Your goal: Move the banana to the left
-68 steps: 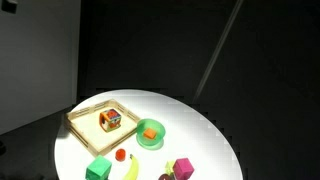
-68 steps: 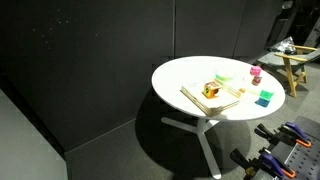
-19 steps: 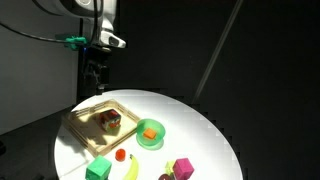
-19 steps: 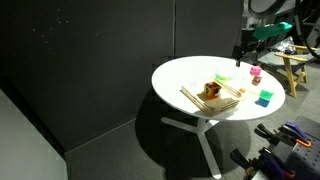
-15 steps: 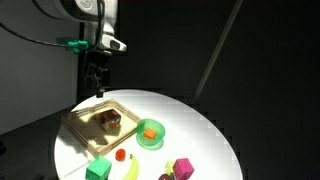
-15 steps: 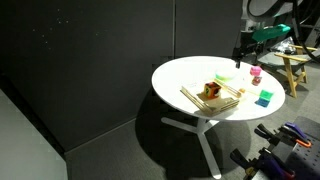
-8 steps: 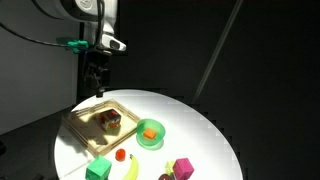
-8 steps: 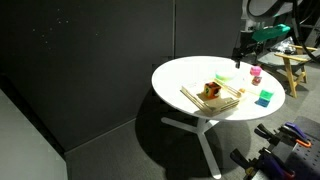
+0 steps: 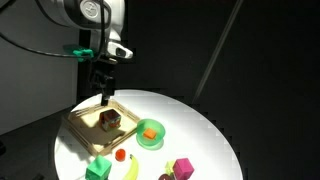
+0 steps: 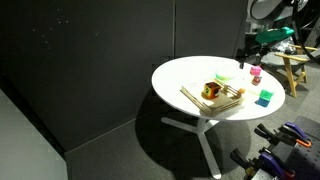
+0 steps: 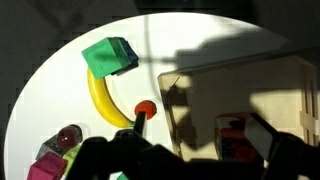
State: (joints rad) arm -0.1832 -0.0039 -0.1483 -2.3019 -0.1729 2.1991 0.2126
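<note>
The yellow curved banana (image 9: 131,169) lies at the near edge of the round white table (image 9: 200,130), between a green cube (image 9: 98,169) and a pink cube (image 9: 183,167). A small red-orange ball (image 9: 120,155) sits just behind it. In the wrist view the banana (image 11: 105,102) lies below the green cube (image 11: 110,56), with the ball (image 11: 145,108) at its tip. My gripper (image 9: 104,95) hangs above the wooden tray (image 9: 82,130), well apart from the banana. Its fingers (image 11: 205,160) are dark silhouettes spread wide, with nothing between them. It also shows in an exterior view (image 10: 248,57).
The wooden tray holds a red and yellow block (image 9: 110,120). A green bowl (image 9: 150,134) with an orange piece inside stands beside the tray. A dark round object (image 9: 165,177) lies by the pink cube. Dark walls surround the table; a wooden stool (image 10: 297,66) stands beyond it.
My arm has come in over the table and lowered toward the wooden tray. The banana and the other objects have not moved.
</note>
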